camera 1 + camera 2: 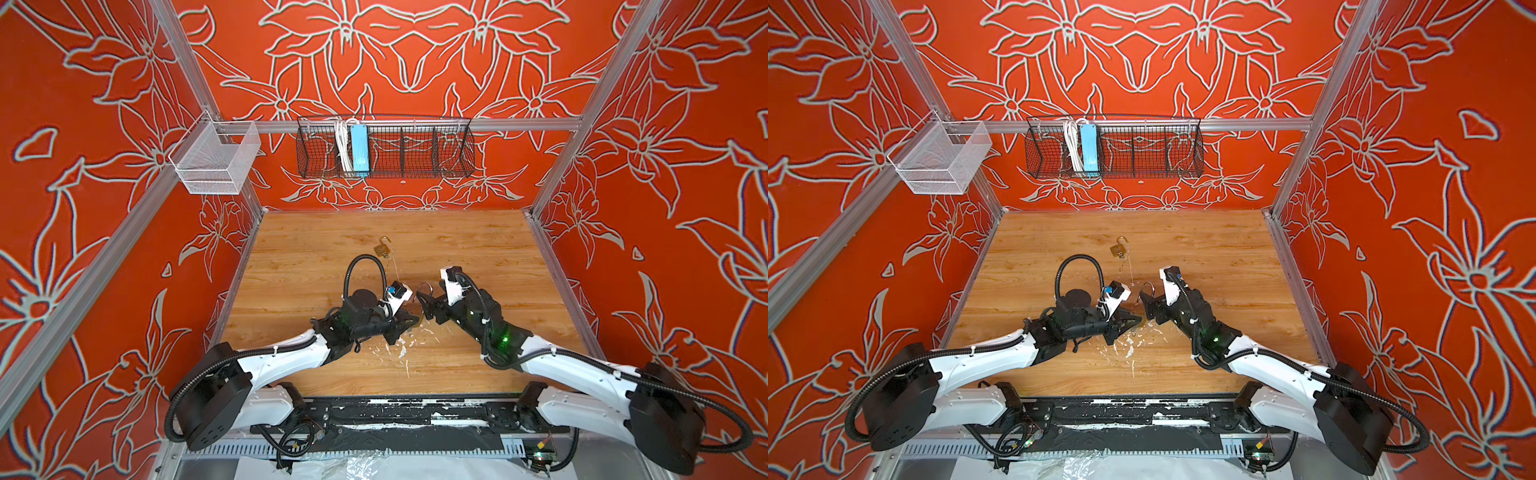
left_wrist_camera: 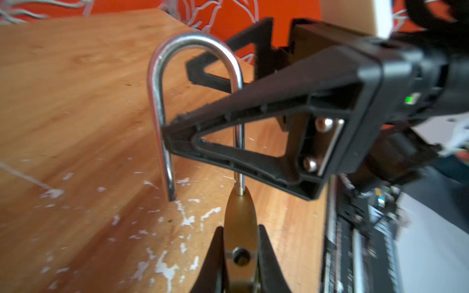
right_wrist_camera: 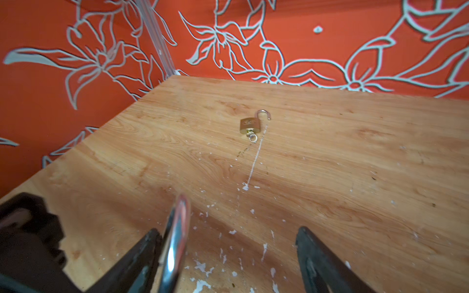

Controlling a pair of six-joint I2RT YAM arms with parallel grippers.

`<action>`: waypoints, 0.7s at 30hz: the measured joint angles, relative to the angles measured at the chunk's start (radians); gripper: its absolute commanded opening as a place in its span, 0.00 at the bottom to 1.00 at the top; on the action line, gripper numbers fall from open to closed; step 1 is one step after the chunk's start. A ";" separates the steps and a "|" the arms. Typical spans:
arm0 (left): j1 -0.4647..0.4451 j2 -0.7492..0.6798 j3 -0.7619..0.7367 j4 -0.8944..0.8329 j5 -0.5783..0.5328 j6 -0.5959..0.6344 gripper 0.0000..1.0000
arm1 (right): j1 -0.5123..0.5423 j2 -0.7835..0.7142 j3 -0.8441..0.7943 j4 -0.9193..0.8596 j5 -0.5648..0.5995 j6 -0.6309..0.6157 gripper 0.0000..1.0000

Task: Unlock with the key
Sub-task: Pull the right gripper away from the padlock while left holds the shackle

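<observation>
My left gripper point(image 2: 239, 229) is shut on the brass body of a padlock point(image 2: 239, 215). Its long steel shackle point(image 2: 195, 43) stands up with the free end out of the body. In both top views the shackle point(image 1: 426, 286) point(image 1: 1148, 286) rises between the two grippers. My right gripper point(image 3: 227, 232) is open around the shackle point(image 3: 177, 228), and one finger point(image 2: 253, 132) touches the free leg. No key shows at the held padlock. A second, small brass padlock point(image 3: 250, 125) point(image 1: 380, 249) lies farther back with its shackle open and a key with ring point(image 3: 252, 137) in it.
White paint flecks point(image 1: 399, 349) mark the wooden table point(image 1: 478, 249) under the grippers. A black wire basket point(image 1: 386, 147) holding a blue power strip hangs on the back rail, and a white mesh basket point(image 1: 216, 158) on the left side rail. Red patterned walls close three sides.
</observation>
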 measured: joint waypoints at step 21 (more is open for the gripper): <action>0.080 -0.047 -0.008 -0.061 0.014 0.045 0.00 | -0.080 -0.220 -0.127 0.088 0.046 -0.032 0.98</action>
